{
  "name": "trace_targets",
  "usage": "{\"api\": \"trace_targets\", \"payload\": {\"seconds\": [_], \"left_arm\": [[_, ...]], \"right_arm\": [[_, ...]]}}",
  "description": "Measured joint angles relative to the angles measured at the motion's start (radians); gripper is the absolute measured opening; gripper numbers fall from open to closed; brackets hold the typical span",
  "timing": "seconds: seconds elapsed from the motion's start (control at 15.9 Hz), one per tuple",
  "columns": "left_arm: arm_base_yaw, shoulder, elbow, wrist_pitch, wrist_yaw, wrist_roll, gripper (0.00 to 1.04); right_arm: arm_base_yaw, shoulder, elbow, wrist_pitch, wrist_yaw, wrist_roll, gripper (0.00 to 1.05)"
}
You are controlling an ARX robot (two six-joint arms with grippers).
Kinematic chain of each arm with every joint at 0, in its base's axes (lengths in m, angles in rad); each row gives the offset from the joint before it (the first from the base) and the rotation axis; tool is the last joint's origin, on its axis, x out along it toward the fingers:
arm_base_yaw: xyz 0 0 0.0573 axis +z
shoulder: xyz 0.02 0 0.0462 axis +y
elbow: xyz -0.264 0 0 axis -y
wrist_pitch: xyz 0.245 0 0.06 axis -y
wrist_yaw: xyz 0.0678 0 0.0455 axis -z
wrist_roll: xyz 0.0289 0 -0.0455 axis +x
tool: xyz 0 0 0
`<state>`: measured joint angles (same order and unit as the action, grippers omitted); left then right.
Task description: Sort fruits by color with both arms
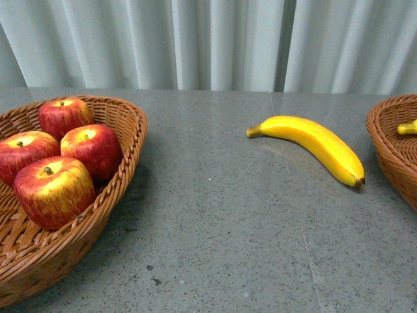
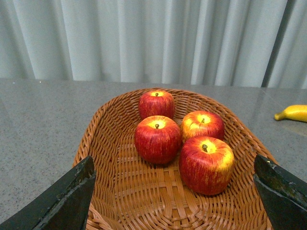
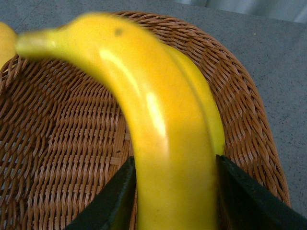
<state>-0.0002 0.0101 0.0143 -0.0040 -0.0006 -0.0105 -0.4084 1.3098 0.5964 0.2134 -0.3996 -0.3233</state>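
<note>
Several red apples (image 1: 53, 189) lie in a wicker basket (image 1: 130, 140) at the left; the left wrist view shows them too, the nearest apple (image 2: 206, 164) included. My left gripper (image 2: 173, 165) hangs open over that basket (image 2: 110, 158), its fingers (image 2: 62, 201) wide apart and holding nothing. My right gripper (image 3: 175, 191) is letting go of a yellow banana (image 3: 163, 124) above a second wicker basket (image 3: 249, 110). Another banana (image 1: 306, 147) lies on the grey table, also seen from the left wrist as a banana (image 2: 293, 112). Neither gripper shows in the front view.
The right basket (image 1: 391, 153) sits at the table's right edge with a yellow banana tip (image 1: 407, 128) showing in it. A yellow fruit (image 3: 5, 40) lies at that basket's rim in the right wrist view. A pale curtain (image 1: 208, 42) closes off the table's far side.
</note>
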Motion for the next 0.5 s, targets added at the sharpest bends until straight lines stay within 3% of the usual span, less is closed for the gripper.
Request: {"api": "trace_targets", "payload": {"seconds": [0.31, 0.5], "left_arm": [[0.0, 0.0, 0.0, 0.0, 0.0, 0.0, 0.98], [0.0, 0.0, 0.0, 0.0, 0.0, 0.0, 0.98]], "right_arm": [[0.028, -0.062, 0.034, -0.047, -0.009, 0.015, 0.96], [0.134, -0.082, 0.109, -0.049, 0.031, 0.069, 0.98]]}}
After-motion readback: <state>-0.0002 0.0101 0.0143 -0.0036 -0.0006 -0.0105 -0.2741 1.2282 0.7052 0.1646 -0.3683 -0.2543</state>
